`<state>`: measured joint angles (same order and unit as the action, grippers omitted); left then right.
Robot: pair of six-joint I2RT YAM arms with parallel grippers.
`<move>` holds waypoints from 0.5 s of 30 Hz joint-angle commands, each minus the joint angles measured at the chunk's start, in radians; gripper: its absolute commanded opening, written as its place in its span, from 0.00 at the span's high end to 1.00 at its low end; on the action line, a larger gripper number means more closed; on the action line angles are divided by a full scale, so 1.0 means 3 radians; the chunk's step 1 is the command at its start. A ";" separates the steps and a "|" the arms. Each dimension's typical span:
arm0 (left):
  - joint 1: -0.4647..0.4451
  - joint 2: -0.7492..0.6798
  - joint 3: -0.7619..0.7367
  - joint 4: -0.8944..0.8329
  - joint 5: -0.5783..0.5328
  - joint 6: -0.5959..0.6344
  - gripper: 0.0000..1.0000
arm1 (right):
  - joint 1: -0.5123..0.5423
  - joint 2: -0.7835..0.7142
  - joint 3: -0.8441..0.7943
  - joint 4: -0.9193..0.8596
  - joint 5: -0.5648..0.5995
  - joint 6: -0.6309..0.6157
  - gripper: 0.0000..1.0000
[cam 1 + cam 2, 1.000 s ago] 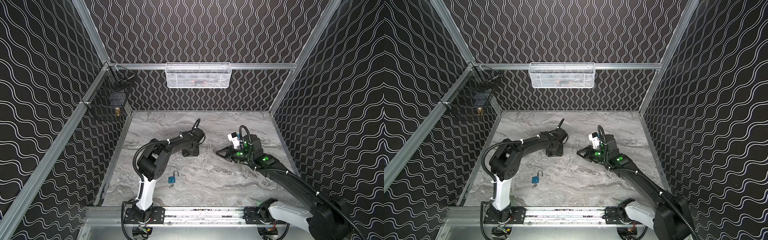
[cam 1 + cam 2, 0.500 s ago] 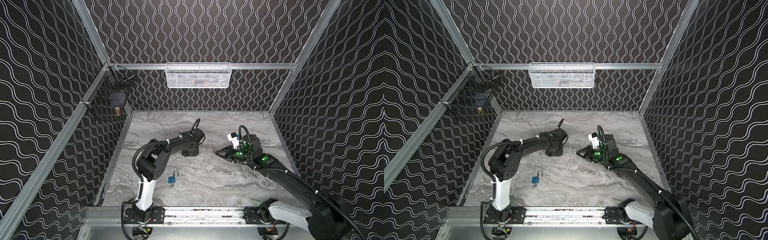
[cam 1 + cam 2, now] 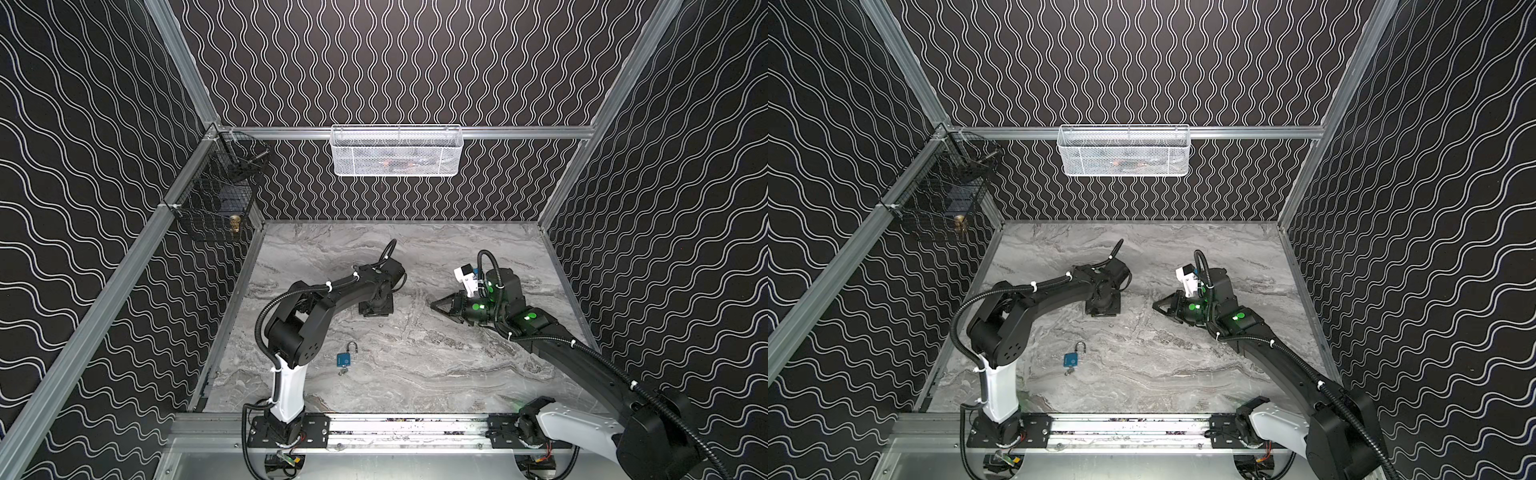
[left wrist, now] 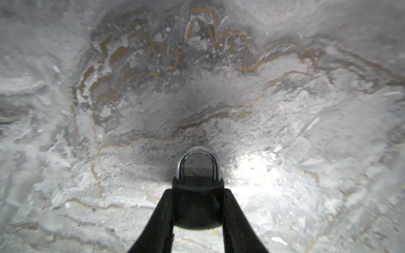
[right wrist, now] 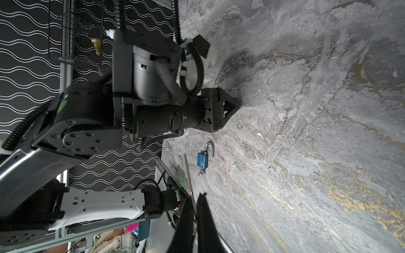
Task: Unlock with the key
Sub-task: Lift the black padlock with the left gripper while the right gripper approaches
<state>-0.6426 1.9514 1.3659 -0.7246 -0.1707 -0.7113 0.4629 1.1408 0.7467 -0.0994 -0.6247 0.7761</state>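
Observation:
In the left wrist view a black padlock [image 4: 197,208] with a shut silver shackle [image 4: 198,162] sits between both fingers of my left gripper [image 4: 197,192], which is shut on its body. In both top views this left gripper [image 3: 376,307] [image 3: 1102,307] points down at the marble table near its middle. To its right, my right gripper [image 3: 436,306] [image 3: 1158,307] points toward it, a short gap away. In the right wrist view the right gripper [image 5: 197,197] is shut on a thin silver key [image 5: 188,175], whose blade sticks out past the fingertips.
A blue padlock [image 3: 344,359] [image 5: 202,160] with its shackle swung open lies on the table near the left arm's base, with a small key at its bottom. A white mesh basket [image 3: 397,151] hangs on the back wall. A black wire basket [image 3: 216,208] hangs on the left wall.
My left gripper's jaws have narrowed onto the black padlock. My left arm has shifted slightly to the left, and the right gripper stays shut on the key.

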 commanded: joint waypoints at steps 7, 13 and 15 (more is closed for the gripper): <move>-0.0110 -0.0551 -0.0323 0.0081 -0.0001 -0.0352 0.73 | 0.0020 -0.0202 -0.0088 -0.0216 0.0202 -0.0024 1.00; -0.0253 -0.1017 -0.0555 0.0178 -0.0038 -0.0689 0.76 | 0.0179 -0.0321 -0.0268 -0.0206 0.0380 0.0085 1.00; -0.0296 -0.1162 -0.0616 0.0221 -0.0015 -0.0817 0.77 | 0.0307 -0.0358 -0.0317 -0.0189 0.0530 0.0145 1.00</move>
<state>-0.7197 1.6421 1.1965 -0.6899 -0.1715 -0.8719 0.5270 1.0462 0.6647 -0.1585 -0.5278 0.7914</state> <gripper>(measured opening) 0.337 0.064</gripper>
